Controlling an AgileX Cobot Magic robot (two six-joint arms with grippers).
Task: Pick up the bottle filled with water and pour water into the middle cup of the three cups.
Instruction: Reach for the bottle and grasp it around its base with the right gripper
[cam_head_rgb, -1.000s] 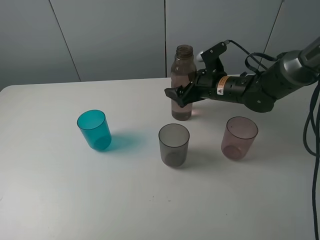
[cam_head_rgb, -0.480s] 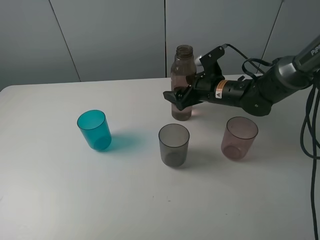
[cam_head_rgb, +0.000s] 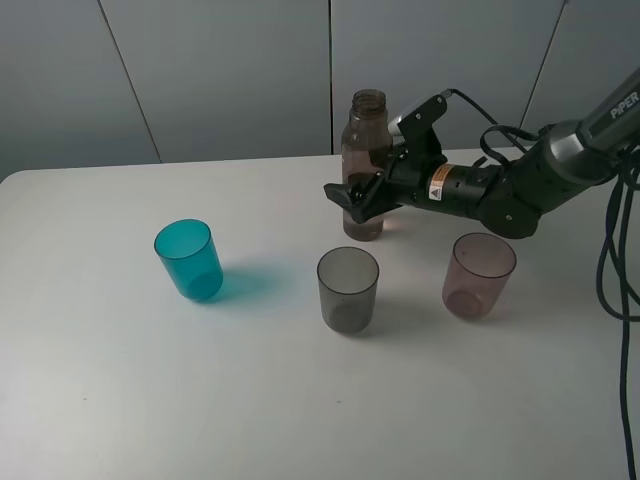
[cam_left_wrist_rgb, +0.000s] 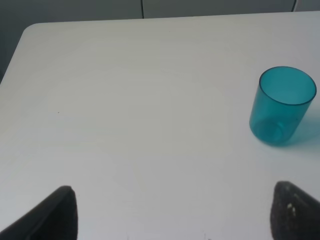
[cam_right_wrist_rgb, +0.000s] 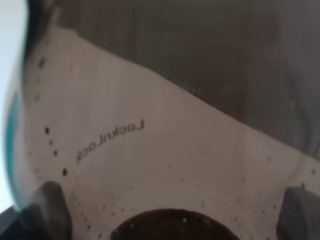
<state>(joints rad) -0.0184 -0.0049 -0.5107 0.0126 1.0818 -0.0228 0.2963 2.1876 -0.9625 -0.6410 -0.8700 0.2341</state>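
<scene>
While the right gripper (cam_head_rgb: 360, 193) has its jaws spread wide, one on either side of the tall, slim, translucent brownish-pink plastic bottle (cam_head_rgb: 365, 140), its wrist view shows the two dark fingertips (cam_right_wrist_rgb: 47, 206) far apart at the edges with the bottle wall filling everything between them; nothing there shows them pressing in. The bottle stands upright and capless on the white table (cam_head_rgb: 300, 420), towards the back, and the black arm reaches it from the right in the high view.

Just in front of the bottle, nearer the camera, stands the short, translucent smoky grey plastic tumbler (cam_head_rgb: 348, 290), the middle one of three in a row. The pinkish-mauve translucent tumbler (cam_head_rgb: 479, 275) stands to its right, below the arm, and the teal translucent tumbler (cam_head_rgb: 188, 260) well apart to its left. All three are upright.

The left gripper (cam_left_wrist_rgb: 177, 215) is also released, its fingertips wide over bare tabletop, with the teal tumbler ahead of it.
</scene>
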